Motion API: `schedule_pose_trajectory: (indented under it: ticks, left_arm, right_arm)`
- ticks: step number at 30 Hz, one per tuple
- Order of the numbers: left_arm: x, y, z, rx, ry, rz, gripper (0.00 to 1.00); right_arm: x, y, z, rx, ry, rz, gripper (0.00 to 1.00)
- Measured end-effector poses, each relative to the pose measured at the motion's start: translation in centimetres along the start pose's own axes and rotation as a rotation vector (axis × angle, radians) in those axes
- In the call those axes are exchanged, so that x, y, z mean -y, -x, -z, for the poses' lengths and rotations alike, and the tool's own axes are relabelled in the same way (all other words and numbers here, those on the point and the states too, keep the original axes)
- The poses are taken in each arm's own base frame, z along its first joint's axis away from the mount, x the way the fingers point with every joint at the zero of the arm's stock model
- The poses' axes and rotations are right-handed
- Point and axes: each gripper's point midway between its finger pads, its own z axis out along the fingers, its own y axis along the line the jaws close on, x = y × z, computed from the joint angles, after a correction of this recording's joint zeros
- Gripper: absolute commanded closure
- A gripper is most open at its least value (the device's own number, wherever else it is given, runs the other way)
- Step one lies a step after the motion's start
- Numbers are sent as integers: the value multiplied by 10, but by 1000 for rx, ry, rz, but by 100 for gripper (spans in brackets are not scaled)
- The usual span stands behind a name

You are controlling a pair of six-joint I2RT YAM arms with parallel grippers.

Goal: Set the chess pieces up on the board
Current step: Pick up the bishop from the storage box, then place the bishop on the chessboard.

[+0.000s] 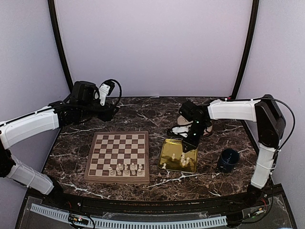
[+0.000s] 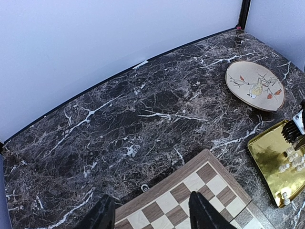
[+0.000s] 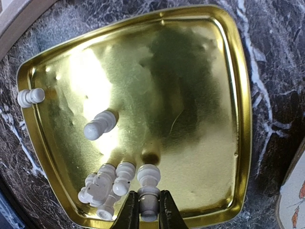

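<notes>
A cream chess piece (image 3: 148,202) sits by the rim of the gold tray (image 3: 190,95), and my right jaws are clamped on it, a finger (image 3: 129,212) pressed to each side. Just beside it in the tray a cluster of chess pieces (image 3: 107,183) huddles together. One more (image 3: 100,125) lies nearer the tray's middle, and another (image 3: 31,97) rests against the tray's rim. Just left of the tray lies the board (image 1: 119,143), with a row of chess pieces (image 1: 126,168) along its near edge. Beyond the tray sits a painted plate (image 2: 255,85). Right of the tray stands a blue cup (image 1: 228,159). Everything rests on the dark marble counter (image 2: 119,119). My left jaws hang apart above the board's far edge, well left of the tray.
</notes>
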Motion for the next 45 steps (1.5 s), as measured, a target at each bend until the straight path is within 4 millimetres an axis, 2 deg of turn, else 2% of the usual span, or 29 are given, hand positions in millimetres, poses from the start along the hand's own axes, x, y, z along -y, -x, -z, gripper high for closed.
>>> schedule_pose_trajectory:
  ticks: [6, 13, 18, 22, 26, 33, 41, 45]
  left_arm:
    - [1, -2, 0, -6, -5, -1, 45]
    - [1, -1, 0, -7, -8, -1, 45]
    - [-1, -2, 0, -10, 5, 1, 45]
    - [-7, -3, 0, -20, 42, 6, 45]
    - [-10, 1, 1, -14, 58, 8, 45]
    - [-12, 0, 2, -19, 70, 7, 45]
    - [-14, -1, 2, -23, 79, 6, 45]
    - [-14, -1, 2, -23, 80, 6, 45]
  right_arm:
    - [9, 18, 18, 75, 37, -29, 91]
    - [15, 41, 29, 122, 66, -32, 90]
    - [16, 81, 52, 195, 29, 22, 90]
    - [-3, 120, 60, 238, 3, 112, 90]
    - [-34, 143, 47, 218, 5, 197, 90]
    - [-78, 165, 8, 150, 26, 306, 89]
    - [-103, 173, -14, 105, 33, 369, 87]
    - [-109, 174, -18, 92, 33, 390, 78]
